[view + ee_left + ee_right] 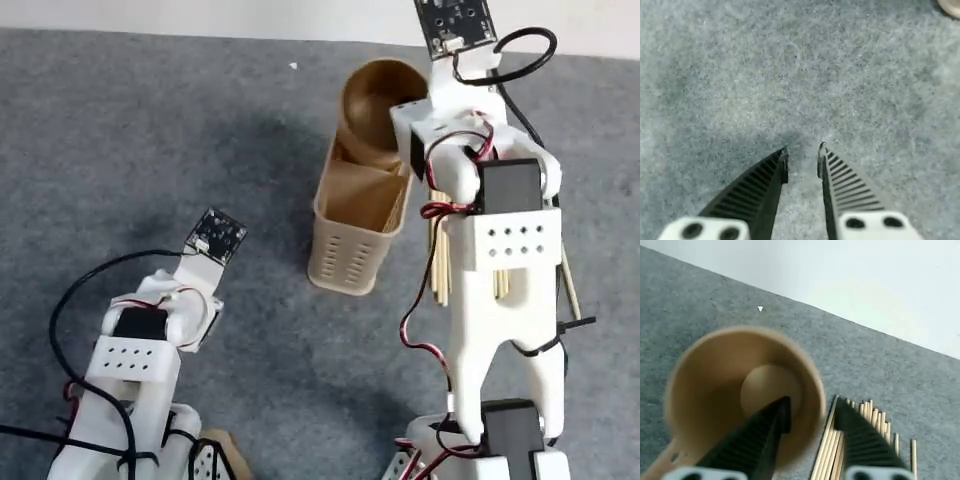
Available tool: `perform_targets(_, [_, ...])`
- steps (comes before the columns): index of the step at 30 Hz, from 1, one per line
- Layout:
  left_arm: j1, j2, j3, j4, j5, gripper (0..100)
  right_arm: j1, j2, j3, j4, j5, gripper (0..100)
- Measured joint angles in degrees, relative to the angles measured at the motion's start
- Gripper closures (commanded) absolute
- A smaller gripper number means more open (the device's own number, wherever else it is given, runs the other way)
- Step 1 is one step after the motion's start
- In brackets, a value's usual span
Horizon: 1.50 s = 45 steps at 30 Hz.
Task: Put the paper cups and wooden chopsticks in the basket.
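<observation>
End effector of right arm (812, 412) opening around rim of paper cup (715, 390), over far end of basket (350, 250), clear of chopsticks (865, 425) on tabletop (150, 130) alongside; left end effector (802, 160) slightly parted, empty.

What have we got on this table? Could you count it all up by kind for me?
Paper cup: 1
Basket: 1
Pile of wooden chopsticks: 1, its sticks too bunched to count singly
Robot arms: 2, the left arm and the right arm
Total: 5
</observation>
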Motion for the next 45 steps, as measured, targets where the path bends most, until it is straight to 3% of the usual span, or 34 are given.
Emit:
perform_targets(9, [0.0,0.0,0.4,0.0,0.0,87,0.6,0.7,-2.2,-0.4,0.0,59.1])
perform_targets(17, [0.0,0.0,0.4,0.0,0.0,87,0.4,13.2,7.3,-11.6,-0.1,59.1])
perform_targets(26, [0.0,0.0,0.4,0.0,0.0,87,0.4,17.2,7.5,-12.1,-0.2,59.1])
perform_targets(29, [0.0,0.0,0.4,0.0,0.0,87,0.7,15.0,4.4,-7.1,-0.4,59.1])
perform_targets(37, [0.0,0.0,0.4,0.0,0.0,87,1.3,3.5,-20.2,23.7,-1.9,59.1])
perform_targets(41, [0.0,0.0,1.1,0.0,0.0,87,10.5,1.8,-22.4,30.8,1.9,59.1])
perform_targets(45, [0.0,0.0,1.2,0.0,0.0,87,22.9,3.3,-12.1,30.5,12.6,59.1])
